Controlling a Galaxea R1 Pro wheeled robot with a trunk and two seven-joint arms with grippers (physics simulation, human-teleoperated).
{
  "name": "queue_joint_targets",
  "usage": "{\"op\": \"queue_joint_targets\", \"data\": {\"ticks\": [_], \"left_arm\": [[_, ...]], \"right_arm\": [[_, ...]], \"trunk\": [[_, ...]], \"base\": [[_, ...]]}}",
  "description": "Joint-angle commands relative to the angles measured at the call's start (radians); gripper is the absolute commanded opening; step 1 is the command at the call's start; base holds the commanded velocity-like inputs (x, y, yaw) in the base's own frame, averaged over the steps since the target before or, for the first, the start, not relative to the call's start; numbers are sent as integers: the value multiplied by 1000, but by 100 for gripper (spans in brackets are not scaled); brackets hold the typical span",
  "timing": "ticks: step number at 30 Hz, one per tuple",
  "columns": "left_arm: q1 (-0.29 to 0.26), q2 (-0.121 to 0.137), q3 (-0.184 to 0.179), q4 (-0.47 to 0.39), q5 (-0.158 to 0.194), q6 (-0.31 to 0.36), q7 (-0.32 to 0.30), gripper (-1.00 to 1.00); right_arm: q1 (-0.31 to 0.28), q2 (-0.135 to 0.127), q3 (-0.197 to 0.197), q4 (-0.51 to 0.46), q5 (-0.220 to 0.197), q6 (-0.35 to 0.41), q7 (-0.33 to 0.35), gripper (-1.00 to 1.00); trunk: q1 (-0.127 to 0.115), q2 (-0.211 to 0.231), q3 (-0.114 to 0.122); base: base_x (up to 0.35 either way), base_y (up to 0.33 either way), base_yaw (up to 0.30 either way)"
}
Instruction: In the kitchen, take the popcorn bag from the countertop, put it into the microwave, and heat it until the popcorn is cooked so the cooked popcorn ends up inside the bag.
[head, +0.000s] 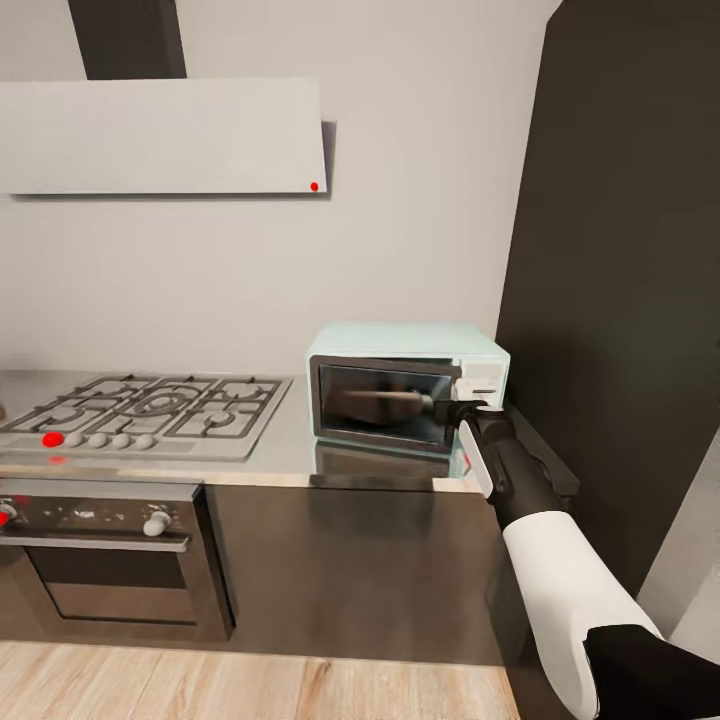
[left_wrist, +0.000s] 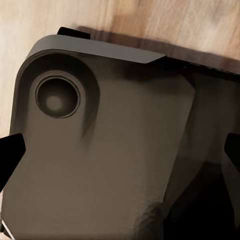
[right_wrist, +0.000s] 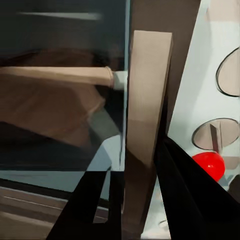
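While your right end effector (head: 458, 412) sits at the microwave (head: 405, 385), which stands on the worktop (head: 290, 450) near its right end against the dark tall cabinet (head: 620, 300), mind what the door can do. Its fingers (right_wrist: 187, 200) stand either side of the door's tan handle bar (right_wrist: 146, 125); you cannot tell from these pictures whether they are pinching it or only flanking it. The door looks almost flush with the pale blue body, so the task seems to hang on this door move.

If the grasp is loose, the handle could slip out mid-swing. If you push off-axis, the light oven could slide along the glossy worktop toward its front edge.

From the head camera you get the layout: the gas hob (head: 150, 410) to the microwave's left, the hood (head: 160, 135) above. The right wrist camera adds the knobs (right_wrist: 215, 135), a red round light (right_wrist: 207, 165), and a brownish form behind the dark glass (right_wrist: 55, 100), possibly the popcorn bag, though that is unclear.

Your left end effector (left_wrist: 120, 150) hangs over a dark part of the robot and the wood floor (left_wrist: 150, 17), fingertips spread, holding nothing.
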Motion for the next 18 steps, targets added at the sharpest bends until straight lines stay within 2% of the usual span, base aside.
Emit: {"op": "queue_joint_targets", "data": {"ticks": [1,8,13,18], "left_arm": [[1,0,3,-3,6,2,-1,100],[1,-1,3,-3,7,3,-1,100],[1,-1,3,-3,7,2,-1,100],[1,0,3,-3,7,3,-1,100]], "right_arm": [[0,-1,0,0,28,10,-16,-100],[0,-1,0,0,28,10,-14,-100],[0,-1,0,-1,28,10,-14,-100],[0,-1,0,-1,28,10,-14,-100]], "trunk": [[0,0,-1],[0,0,-1],[0,0,-1],[0,0,-1]], "base": [[-10,0,0],[-8,0,0],[-179,26,0],[-30,1,0]]}}
